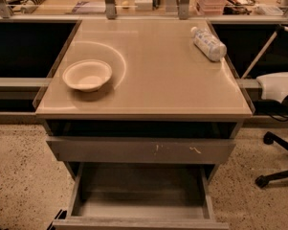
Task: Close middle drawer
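Note:
The middle drawer is pulled far out below the cabinet's top. Its grey box-like interior is open to view and looks empty, and its plain front panel lies along the bottom edge of the view. Above it, the taller grey front with pale scratch marks stands slightly out from the cabinet. The lowest front is hidden under the open drawer. The gripper is not in view.
A white bowl sits at the left of the tan cabinet top, and a plastic bottle lies at its far right. An office chair stands to the right on the speckled floor.

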You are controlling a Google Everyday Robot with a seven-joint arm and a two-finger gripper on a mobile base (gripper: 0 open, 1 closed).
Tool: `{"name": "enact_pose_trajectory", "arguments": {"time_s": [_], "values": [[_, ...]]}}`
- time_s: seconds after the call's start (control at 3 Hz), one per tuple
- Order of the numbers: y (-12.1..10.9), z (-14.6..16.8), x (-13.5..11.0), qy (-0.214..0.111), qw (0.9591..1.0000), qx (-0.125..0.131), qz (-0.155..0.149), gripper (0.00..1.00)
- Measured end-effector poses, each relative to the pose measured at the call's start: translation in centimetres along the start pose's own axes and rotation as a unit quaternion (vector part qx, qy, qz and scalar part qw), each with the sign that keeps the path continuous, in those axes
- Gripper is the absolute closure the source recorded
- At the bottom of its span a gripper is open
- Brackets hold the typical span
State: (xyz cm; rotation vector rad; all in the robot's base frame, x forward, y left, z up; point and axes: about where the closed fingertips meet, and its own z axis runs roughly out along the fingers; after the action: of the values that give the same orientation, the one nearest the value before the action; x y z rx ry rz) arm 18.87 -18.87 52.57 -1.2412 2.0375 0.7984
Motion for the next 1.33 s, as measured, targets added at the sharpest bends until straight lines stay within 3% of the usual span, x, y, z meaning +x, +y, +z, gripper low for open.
{"name": "enact_pose_trajectory", "arguments": {"time_s": [0.33, 0.67, 1.33], "values": [[1.4, 3.4, 1.6, -0.009, 0.9994, -0.023, 0.024, 0.00], [-0.1, 6.7, 1.1, -0.031, 0.9975, -0.039, 0.051, 0.00], [-6.6, 9.5, 3.3, -0.053, 0.9884, 0.001, 0.142, 0.00]]}}
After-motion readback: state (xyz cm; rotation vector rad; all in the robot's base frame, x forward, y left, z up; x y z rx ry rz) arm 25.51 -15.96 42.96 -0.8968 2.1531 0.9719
